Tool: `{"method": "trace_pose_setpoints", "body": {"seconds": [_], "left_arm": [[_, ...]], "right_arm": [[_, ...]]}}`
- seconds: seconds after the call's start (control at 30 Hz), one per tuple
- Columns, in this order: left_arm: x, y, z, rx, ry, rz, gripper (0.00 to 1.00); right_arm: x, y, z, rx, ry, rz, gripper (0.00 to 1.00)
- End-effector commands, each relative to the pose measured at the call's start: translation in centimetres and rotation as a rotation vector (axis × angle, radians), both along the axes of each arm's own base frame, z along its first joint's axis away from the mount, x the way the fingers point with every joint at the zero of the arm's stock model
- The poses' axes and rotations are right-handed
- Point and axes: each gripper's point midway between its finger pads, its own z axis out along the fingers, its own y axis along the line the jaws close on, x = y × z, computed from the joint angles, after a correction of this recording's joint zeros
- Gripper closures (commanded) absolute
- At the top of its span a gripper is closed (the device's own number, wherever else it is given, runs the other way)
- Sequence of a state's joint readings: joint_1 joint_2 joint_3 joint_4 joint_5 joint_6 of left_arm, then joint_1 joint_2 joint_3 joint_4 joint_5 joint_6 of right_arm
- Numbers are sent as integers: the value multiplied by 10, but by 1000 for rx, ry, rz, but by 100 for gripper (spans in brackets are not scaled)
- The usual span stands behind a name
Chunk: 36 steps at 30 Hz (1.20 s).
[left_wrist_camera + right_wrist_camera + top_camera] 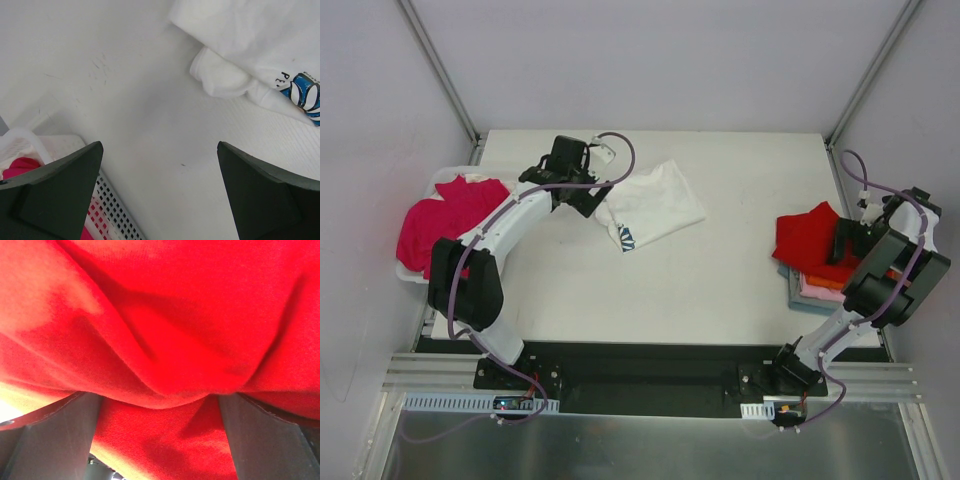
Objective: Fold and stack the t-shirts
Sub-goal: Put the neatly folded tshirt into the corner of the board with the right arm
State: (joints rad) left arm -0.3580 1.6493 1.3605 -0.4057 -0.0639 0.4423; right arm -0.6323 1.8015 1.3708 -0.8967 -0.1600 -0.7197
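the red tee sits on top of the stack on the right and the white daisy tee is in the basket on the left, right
One detail is off: the white daisy tee lies out on the table, not in the basket, which holds a magenta tee. The top external view shows this. The red tee does top the stack on the right.
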Motion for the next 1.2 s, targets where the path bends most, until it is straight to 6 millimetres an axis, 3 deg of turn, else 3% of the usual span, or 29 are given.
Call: {"method": "trace_pose_setpoints", "body": {"seconds": [0.0, 0.13, 0.3, 0.7, 0.8, 1.0, 1.17], "left_arm": [[-3, 8, 10, 14, -27, 8, 1], [-3, 8, 11, 10, -30, 9, 1], [-5, 8, 10, 9, -25, 9, 1], [-16, 11, 3, 10, -5, 13, 1], [-17, 12, 3, 11, -6, 12, 1], [-19, 11, -2, 6, 9, 12, 1], [-17, 8, -5, -2, 17, 11, 1]], "right_arm": [[0, 17, -21, 17, 24, 80, 0], [0, 44, -19, 11, 20, 148, 0], [13, 82, -12, 33, 14, 218, 0], [68, 173, -1, 55, -33, 358, 0], [80, 185, 2, 43, -47, 371, 0], [106, 188, 7, 25, -59, 370, 0], [127, 180, 8, -37, -64, 377, 0]]}}
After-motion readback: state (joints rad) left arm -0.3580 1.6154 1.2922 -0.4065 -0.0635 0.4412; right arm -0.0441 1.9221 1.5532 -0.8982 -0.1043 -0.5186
